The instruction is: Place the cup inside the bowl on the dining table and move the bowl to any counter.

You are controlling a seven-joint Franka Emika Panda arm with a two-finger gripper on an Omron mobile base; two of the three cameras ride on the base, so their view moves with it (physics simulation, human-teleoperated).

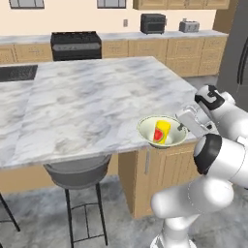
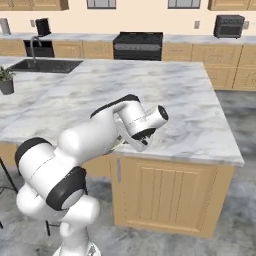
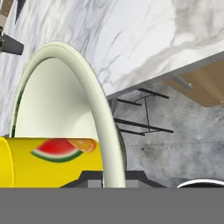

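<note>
The pale cream-green bowl hangs over the near right edge of the marble dining table, with the yellow cup lying inside it. My gripper is shut on the bowl's right rim. In the hand view the bowl's rim runs up between my fingertips, and the cup, with its watermelon patch, rests against the inner wall. The gripper clamps that rim. From the right base view my own arm hides the bowl.
A grey stool stands under the table's near edge, left of the bowl. Wall counters with a stove, toaster oven and toaster line the back. A sink and a potted plant are far left.
</note>
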